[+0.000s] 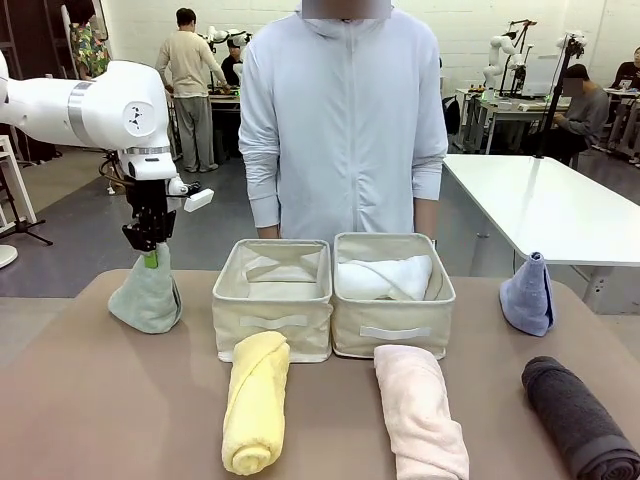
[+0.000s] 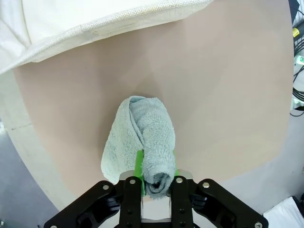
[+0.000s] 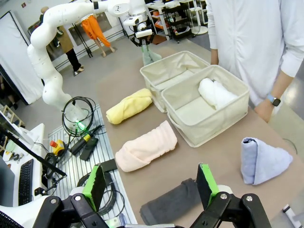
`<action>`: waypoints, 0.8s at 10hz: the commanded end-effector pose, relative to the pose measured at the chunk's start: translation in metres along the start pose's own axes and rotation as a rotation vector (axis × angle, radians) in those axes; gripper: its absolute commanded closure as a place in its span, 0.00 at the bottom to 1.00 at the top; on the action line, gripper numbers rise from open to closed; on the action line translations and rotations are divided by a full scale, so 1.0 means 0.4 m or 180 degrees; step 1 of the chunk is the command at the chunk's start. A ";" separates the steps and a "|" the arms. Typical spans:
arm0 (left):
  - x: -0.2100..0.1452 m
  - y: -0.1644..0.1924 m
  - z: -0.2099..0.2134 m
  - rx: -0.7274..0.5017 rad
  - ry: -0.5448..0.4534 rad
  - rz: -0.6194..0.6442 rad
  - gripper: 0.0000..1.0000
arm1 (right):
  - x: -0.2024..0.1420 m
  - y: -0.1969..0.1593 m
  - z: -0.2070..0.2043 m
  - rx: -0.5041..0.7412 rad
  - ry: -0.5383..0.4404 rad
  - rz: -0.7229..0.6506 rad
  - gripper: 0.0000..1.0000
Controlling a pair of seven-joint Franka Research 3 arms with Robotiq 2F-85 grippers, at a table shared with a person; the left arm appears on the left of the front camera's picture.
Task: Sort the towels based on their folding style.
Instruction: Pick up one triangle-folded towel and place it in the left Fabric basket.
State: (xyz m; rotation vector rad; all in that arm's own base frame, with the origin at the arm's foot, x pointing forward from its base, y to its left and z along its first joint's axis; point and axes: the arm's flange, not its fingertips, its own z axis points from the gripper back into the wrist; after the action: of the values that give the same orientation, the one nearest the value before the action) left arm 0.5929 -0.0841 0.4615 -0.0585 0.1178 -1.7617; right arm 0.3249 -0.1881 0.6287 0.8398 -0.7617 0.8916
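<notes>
Since the left tool (image 1: 151, 258) is clamped on the pointed top of the sage-green cone towel (image 1: 147, 297) at the far left of the front view, with its base resting on the tabletop (image 1: 100, 400), a straight, slow lift is probably what's called for, so the cone isn't unrolled or slipped out of the green pads (image 2: 139, 164). Only the tip is pinched, so swinging should be avoided tbh. Just to the right, the left bin (image 1: 270, 322) looks empty, while the white rolled towel (image 1: 385, 278) is lying in the right bin (image 1: 392, 335), so the cone is likely meant for the empty one. The light-blue cone towel (image 1: 528, 293) is standing at the far right. The right tool (image 3: 151, 184) is held wide open, nothing gripped.
</notes>
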 end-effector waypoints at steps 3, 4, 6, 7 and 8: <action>-0.006 -0.011 0.012 0.0004 0.0073 -0.0037 1.00 | 0.005 -0.002 0.003 0.0035 -0.0067 0.0062 0.00; -0.005 -0.028 0.042 0.0058 0.0050 0.0167 1.00 | 0.005 -0.002 0.003 0.0035 -0.0067 0.0062 0.00; -0.017 -0.114 0.169 0.0070 -0.0028 0.0441 1.00 | 0.005 -0.002 0.003 0.0035 -0.0067 0.0062 0.00; -0.022 -0.160 0.238 0.0161 -0.0097 0.0643 1.00 | 0.005 -0.002 0.003 0.0035 -0.0067 0.0062 0.00; -0.025 -0.183 0.302 0.0000 -0.0185 0.0884 1.00 | 0.005 -0.002 0.003 0.0035 -0.0067 0.0062 0.00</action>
State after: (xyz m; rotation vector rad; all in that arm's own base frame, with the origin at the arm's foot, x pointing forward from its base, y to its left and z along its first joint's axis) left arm 0.5399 -0.0668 0.5684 -0.0507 0.0842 -1.5695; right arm 0.3252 -0.1880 0.6284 0.8407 -0.7604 0.8920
